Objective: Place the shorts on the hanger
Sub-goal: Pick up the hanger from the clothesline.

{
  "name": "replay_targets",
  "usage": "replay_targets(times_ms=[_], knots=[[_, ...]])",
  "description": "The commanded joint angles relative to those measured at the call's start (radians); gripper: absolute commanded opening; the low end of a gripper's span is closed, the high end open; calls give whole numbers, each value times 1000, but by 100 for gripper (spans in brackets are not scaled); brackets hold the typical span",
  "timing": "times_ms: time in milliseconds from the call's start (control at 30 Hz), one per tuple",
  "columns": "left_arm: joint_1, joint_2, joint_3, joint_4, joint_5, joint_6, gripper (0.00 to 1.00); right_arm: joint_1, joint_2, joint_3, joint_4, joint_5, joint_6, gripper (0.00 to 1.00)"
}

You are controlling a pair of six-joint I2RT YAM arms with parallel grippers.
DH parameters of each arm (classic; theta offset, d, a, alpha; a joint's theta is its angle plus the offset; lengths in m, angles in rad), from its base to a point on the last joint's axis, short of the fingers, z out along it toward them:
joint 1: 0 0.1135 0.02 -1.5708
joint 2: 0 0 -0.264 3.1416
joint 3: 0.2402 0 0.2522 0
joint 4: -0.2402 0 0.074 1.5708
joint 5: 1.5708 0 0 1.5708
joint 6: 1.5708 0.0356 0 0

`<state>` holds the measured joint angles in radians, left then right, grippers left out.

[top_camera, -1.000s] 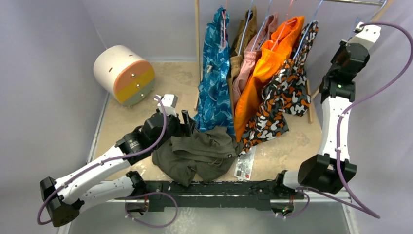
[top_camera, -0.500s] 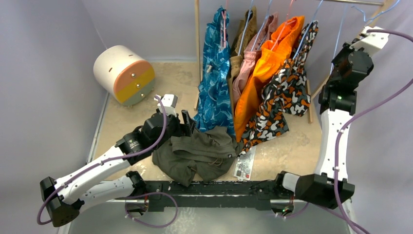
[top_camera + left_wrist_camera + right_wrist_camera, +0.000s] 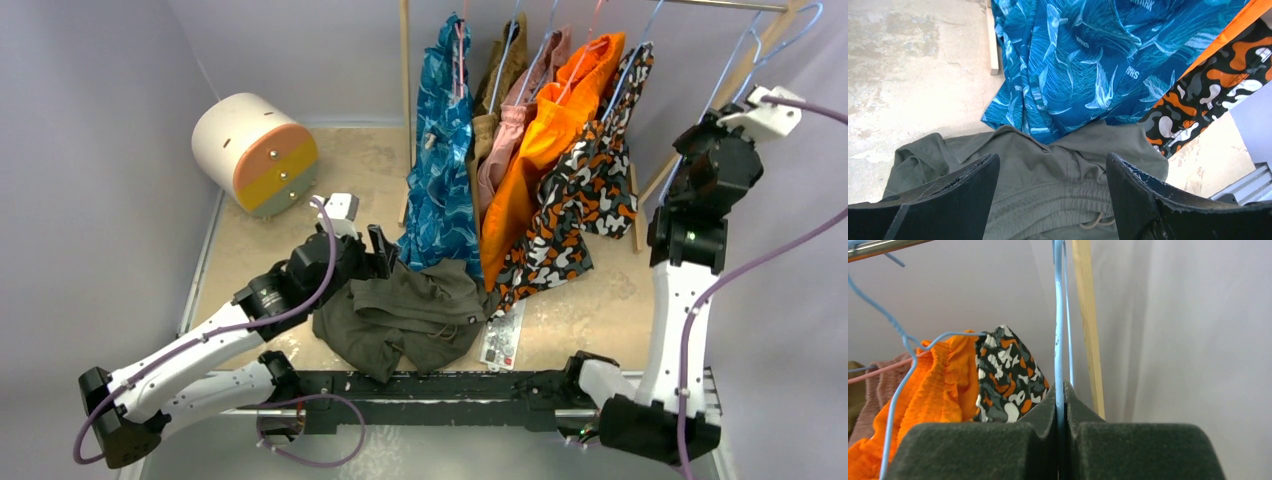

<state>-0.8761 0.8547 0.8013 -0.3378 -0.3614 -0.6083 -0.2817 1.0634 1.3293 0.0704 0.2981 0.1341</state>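
Cropped top of hanger (image 3: 1058, 340)

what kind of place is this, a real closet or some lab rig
Likely a robot lab test cell, not a home closet: a left arm and right arm bolted at the table edge, plain lilac walls around it, and a small wooden rack of hung clothes standing on the tabletop.

Arms: one low, one high

My left arm (image 3: 200, 345) stretches low and forward, left gripper (image 3: 1050, 162) spread wide. My right arm (image 3: 680, 290) stands tall, right gripper (image 3: 1060, 395) pinched tight on the hanger (image 3: 1058, 315).
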Motion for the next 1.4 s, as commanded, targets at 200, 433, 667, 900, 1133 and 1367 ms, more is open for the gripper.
replay_targets(times_ms=[200,433,667,900,1133,1367], knots=[[3,-81,-14,14,-110,-21,76,5,-246,-62,-56,-85,141,0],[3,-193,-49,29,-197,-46,72,49,-349,-49,-56,-283,164,0],[2,-316,-73,50,-289,-17,72,73,-463,-54,-57,-504,227,0],[3,-326,-61,58,-303,-11,71,135,-521,-31,-97,-681,209,0],[3,-304,43,55,-266,57,71,211,-553,-41,-92,-996,238,0],[3,-309,210,64,-131,217,74,270,-585,-154,-18,-1208,319,0]])
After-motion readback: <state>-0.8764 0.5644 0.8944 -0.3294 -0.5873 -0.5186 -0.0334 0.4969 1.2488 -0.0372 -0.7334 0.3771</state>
